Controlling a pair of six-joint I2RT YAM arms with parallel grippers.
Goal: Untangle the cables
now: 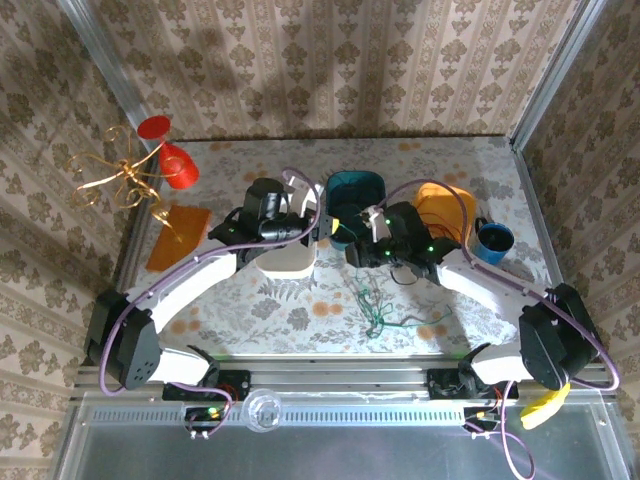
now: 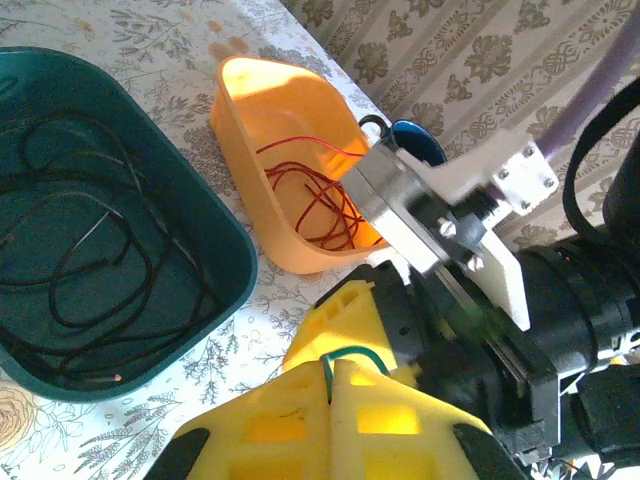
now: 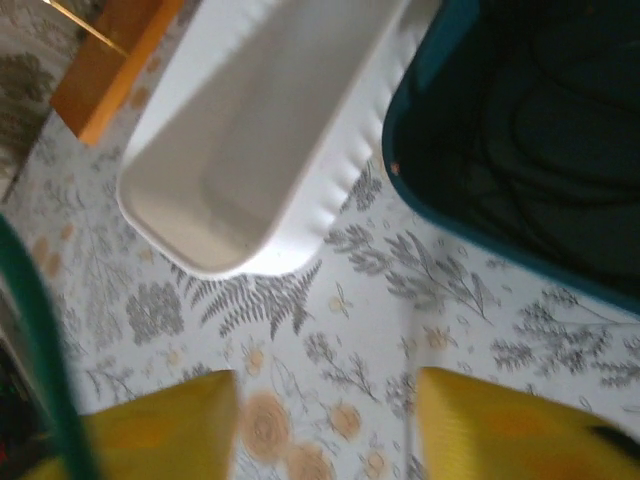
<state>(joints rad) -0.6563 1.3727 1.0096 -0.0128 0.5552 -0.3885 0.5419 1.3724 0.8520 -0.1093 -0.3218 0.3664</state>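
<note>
In the left wrist view my left gripper (image 2: 343, 378) has its yellow fingers pressed together on a thin green cable (image 2: 352, 352), which arches over to the right gripper's yellow finger (image 2: 345, 315) just beyond. From above, the left gripper (image 1: 322, 228) and right gripper (image 1: 356, 250) meet between the bins. A loose tangle of green cable (image 1: 375, 310) lies on the cloth below them. My right gripper (image 3: 325, 420) is open over the bare tablecloth, with a blurred green cable (image 3: 40, 370) passing at its left. Dark cables (image 2: 90, 260) lie in the teal bin (image 2: 235, 240). Red cables (image 2: 320, 190) lie in the orange bin (image 2: 250, 150).
A white bin (image 1: 285, 258) sits under the left arm, and shows as the white bin (image 3: 250, 130) in the right wrist view. A blue cup (image 1: 493, 240) stands at the right. A red cup (image 1: 178, 165), a gold wire ornament (image 1: 120, 175) and an orange block (image 1: 178, 235) are at the left.
</note>
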